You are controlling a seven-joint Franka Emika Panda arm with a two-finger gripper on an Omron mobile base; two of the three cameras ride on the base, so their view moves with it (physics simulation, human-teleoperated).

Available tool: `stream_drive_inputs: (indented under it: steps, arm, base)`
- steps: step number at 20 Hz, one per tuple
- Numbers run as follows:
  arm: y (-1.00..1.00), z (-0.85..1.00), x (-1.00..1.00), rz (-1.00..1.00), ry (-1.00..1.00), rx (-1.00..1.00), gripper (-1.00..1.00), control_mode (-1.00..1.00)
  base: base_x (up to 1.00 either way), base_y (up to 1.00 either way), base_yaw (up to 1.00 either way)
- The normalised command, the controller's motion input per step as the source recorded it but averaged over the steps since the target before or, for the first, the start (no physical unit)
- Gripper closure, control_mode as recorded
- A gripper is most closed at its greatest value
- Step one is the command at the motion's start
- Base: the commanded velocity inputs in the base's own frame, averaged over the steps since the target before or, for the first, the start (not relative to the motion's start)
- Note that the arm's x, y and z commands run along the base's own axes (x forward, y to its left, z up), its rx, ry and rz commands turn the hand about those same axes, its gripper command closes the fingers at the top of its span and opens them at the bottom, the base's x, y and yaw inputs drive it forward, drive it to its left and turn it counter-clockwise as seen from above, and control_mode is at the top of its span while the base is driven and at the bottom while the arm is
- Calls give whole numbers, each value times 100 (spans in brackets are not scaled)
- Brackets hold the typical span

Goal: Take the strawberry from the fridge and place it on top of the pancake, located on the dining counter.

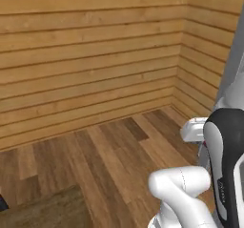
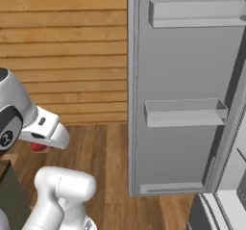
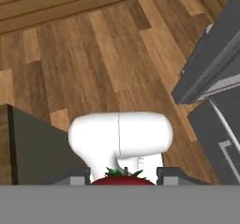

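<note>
The strawberry (image 3: 123, 180), bright red with green leaves, sits between my two finger tips at the bottom of the hand view. My gripper (image 3: 123, 175) is shut on it, high above the wooden floor. In the right base view the strawberry (image 2: 38, 146) peeks out red under my white hand. The fridge (image 2: 182, 80) stands to the right with its light grey door swung open, showing door shelves. A corner of the dining counter (image 1: 43, 212), dark brown wood, lies low at the left. The pancake is out of view.
A wood-plank wall (image 1: 95, 55) closes the room ahead and meets a side wall in a corner. The open fridge door (image 3: 211, 73) and a lower drawer (image 3: 220, 138) reach into the floor space on the right. Bare plank floor (image 3: 108, 54) lies between counter and fridge.
</note>
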Motion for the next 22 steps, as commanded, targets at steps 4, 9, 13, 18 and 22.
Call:
stream_drive_inputs:
  steps: [4, 9, 13, 18, 22]
  arm:
    - [0, 0, 0, 0, 0, 0, 100, 100]
    - [0, 0, 0, 0, 0, 0, 100, 100]
    - [0, 0, 0, 0, 0, 0, 100, 100]
    - [0, 0, 0, 0, 0, 0, 100, 100]
    - [0, 0, 0, 0, 0, 0, 100, 100]
  base:
    - [-10, 96, 38]
    - [52, 62, 19]
    - [100, 35, 8]
    - [100, 22, 7]
    - [100, 54, 10]
